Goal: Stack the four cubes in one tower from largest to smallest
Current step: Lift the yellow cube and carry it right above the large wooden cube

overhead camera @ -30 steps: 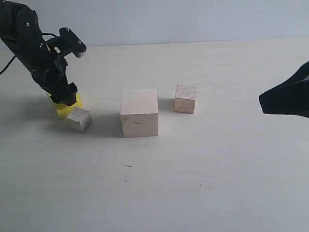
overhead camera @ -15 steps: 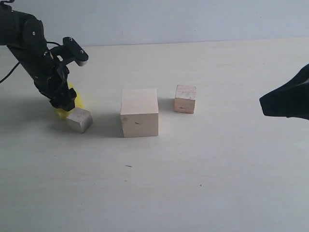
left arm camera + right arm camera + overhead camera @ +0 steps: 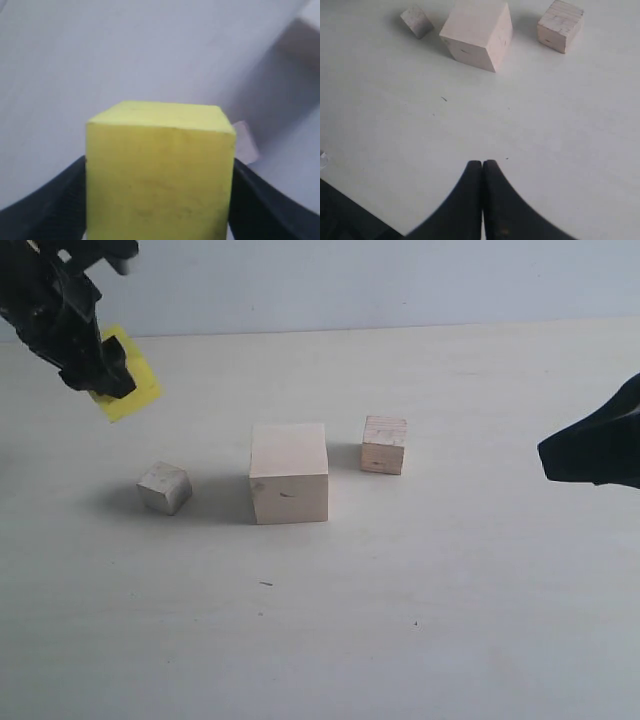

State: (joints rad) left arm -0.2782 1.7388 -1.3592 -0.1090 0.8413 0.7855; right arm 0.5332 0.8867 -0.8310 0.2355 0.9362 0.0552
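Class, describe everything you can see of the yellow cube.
The yellow cube is a bright, matte block with plain faces and crisp edges. What it is made of cannot be told. It is clamped between the two dark fingers of the left hand, which press on opposite sides. It hangs tilted above the far left of the table, well apart from the large wooden cube, touching nothing but the hand.

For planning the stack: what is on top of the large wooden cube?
Nothing: the large wooden cube has a bare top face. The yellow cube is in the air, well aside. The large cube's underside is hidden.
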